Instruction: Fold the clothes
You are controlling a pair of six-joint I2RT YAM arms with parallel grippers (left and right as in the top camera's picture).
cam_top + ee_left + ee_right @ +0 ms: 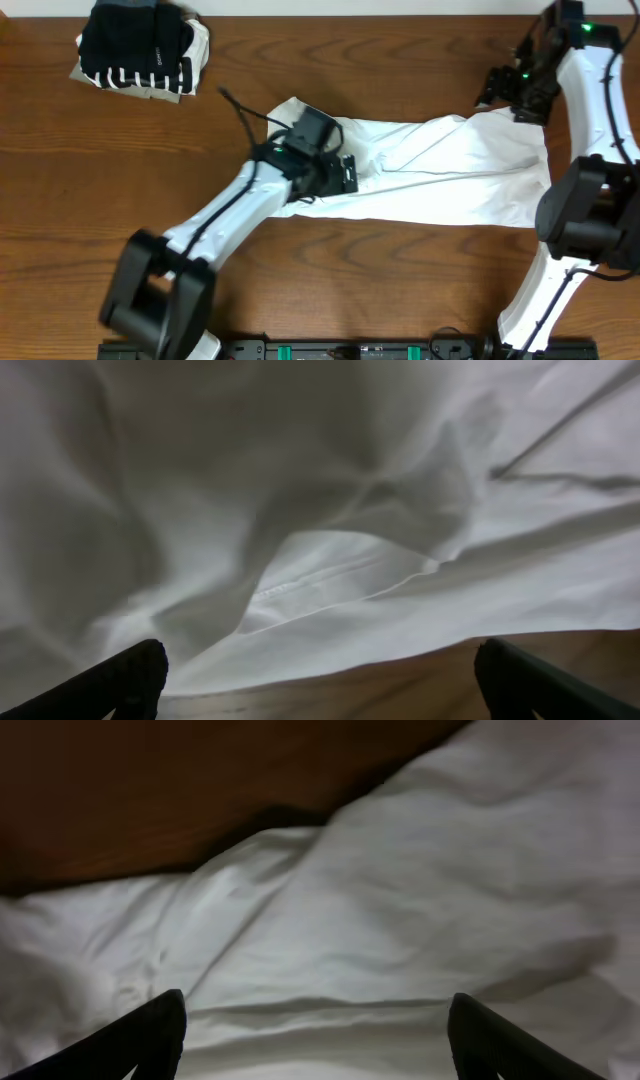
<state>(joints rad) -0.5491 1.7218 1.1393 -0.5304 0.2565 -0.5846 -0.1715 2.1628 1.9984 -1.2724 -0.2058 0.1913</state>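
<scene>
- A white T-shirt (450, 170) lies on a brown wooden worktop (100, 200), stretching from the centre to the right side.
- The shirt is laid out as a long, roughly flat band. Its left end is narrower and its right end is broader.
- The cloth is plain white where it shows, with soft creases and long diagonal folds running along it.
- In the left wrist view the fabric rises in loose ripples. A stitched hem (310, 582) peeks out under a lifted fold, and bare wood shows beneath the near edge.
- The left hand (345, 172) sits over the left end of the shirt. Its two dark fingers (140, 670) are spread wide apart and grip nothing.
- The right hand (497, 90) is near the shirt's far right corner, low above the cloth.
- In the right wrist view its fingers (160, 1030) also stand well apart, with rumpled white fabric below them and nothing held.
- A pile of folded clothes (140, 45) sits in the far left corner, well apart from the shirt.
- That pile has a black garment on top, black-and-white stripes below it, and beige cloth at the bottom.
</scene>
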